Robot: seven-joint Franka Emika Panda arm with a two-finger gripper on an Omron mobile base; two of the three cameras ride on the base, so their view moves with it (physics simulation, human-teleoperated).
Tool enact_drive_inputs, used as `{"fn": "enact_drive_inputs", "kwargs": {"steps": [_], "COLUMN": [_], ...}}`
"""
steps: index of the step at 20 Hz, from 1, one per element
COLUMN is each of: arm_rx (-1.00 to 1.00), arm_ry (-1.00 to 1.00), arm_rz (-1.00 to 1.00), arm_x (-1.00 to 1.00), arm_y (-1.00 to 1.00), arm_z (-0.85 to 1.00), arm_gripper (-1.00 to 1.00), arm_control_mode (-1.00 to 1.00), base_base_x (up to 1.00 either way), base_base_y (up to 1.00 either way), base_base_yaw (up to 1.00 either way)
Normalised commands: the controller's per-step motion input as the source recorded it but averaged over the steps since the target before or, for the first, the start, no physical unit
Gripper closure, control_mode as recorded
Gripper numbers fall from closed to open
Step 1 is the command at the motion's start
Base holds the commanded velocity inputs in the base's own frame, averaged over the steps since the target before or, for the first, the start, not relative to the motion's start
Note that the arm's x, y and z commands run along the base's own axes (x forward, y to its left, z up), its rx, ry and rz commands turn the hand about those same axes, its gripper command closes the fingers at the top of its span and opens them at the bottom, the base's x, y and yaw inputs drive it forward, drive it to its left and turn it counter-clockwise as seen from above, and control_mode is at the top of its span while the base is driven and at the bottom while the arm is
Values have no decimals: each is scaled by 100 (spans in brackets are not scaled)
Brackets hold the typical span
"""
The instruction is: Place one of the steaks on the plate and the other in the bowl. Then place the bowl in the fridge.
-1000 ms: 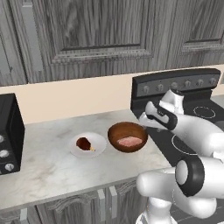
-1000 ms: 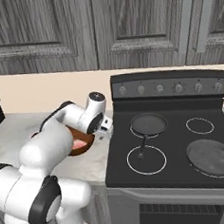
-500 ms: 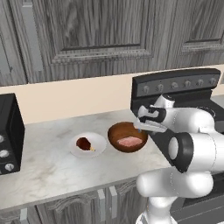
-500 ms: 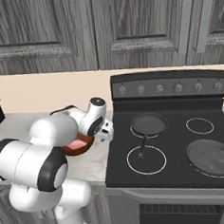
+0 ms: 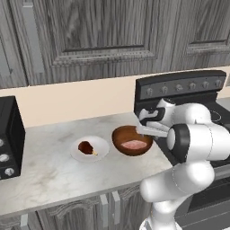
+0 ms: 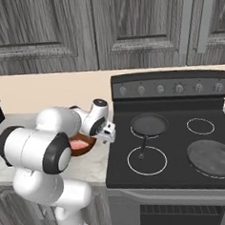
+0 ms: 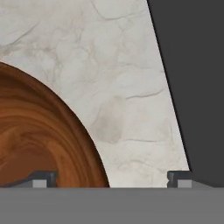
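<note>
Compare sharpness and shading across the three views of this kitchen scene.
Left base view: even light, glossy sheen inside the reddish-brown wooden bowl. Right base view: flat, soft-edged rendering of the black stovetop. Hand view: marble counter blurry up close, pincer tips dark.

The white plate (image 5: 90, 149) is seen flat on the marble counter, with the dark brown drumstick (image 5: 86, 147) lying on it, its yellowish tip toward the bowl (image 5: 131, 140). Just beside it, the glossy reddish-brown bowl stands upright, and the pale pink steak (image 5: 134, 144) is held inside.
</note>
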Motion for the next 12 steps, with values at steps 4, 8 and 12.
{"fn": "enact_drive_inputs", "kwargs": {"steps": [4, 8, 12], "arm_rx": [0, 0, 3], "arm_ry": [0, 0, -11], "arm_rz": [0, 0, -8], "arm_x": [0, 0, -9], "arm_y": [16, 7, 14], "arm_z": [-18, -13, -12], "arm_gripper": [100, 100, 100], "arm_control_mode": [-100, -100, -100], "base_base_x": [0, 0, 0], "base_base_y": [0, 0, 0], "base_base_yaw": [0, 0, 0]}}
